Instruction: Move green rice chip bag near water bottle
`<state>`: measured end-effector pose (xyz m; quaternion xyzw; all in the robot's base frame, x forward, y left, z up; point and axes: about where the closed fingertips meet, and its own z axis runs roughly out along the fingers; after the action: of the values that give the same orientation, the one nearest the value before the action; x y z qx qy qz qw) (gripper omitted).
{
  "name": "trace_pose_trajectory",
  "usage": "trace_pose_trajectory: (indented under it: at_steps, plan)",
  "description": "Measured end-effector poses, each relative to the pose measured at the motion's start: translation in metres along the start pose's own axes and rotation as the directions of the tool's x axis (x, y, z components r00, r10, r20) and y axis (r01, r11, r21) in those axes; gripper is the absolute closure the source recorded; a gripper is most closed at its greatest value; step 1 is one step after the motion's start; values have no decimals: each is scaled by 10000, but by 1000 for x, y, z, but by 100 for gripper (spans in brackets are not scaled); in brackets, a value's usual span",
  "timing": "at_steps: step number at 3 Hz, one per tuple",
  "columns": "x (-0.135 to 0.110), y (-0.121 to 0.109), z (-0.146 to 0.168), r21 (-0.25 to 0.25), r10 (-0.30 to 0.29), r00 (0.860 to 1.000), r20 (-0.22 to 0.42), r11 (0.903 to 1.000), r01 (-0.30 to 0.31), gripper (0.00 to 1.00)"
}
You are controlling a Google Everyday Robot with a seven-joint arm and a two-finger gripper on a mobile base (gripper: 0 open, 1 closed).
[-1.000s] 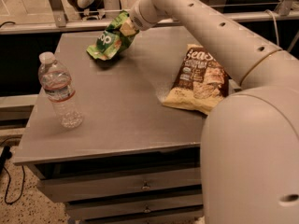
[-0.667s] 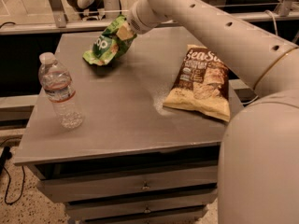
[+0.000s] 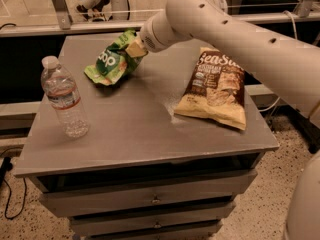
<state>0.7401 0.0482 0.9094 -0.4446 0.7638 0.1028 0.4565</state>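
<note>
My gripper (image 3: 135, 48), over the far centre of the grey metal table (image 3: 130, 129), is clamped on the small crinkly light-green chip bag (image 3: 111, 61). The bag has come nearer and leftward, toward the clear ribbed plastic water bottle (image 3: 64, 96). They're still apart, so I judge the carry unfinished.

One water bottle (image 3: 64, 98); two bags (image 3: 215, 86); one gripper (image 3: 135, 49) holding green bag (image 3: 111, 61).

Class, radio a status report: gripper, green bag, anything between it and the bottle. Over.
Gripper shut on green rice chip bag, table rear. Water bottle upright, apart. Nothing between.
</note>
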Motion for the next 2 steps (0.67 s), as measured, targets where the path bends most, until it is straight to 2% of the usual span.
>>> trace_pose_trajectory:
  at_steps: [2]
  plan:
    - [23,24,-31,-586,-637,9971,416,9961,661,100]
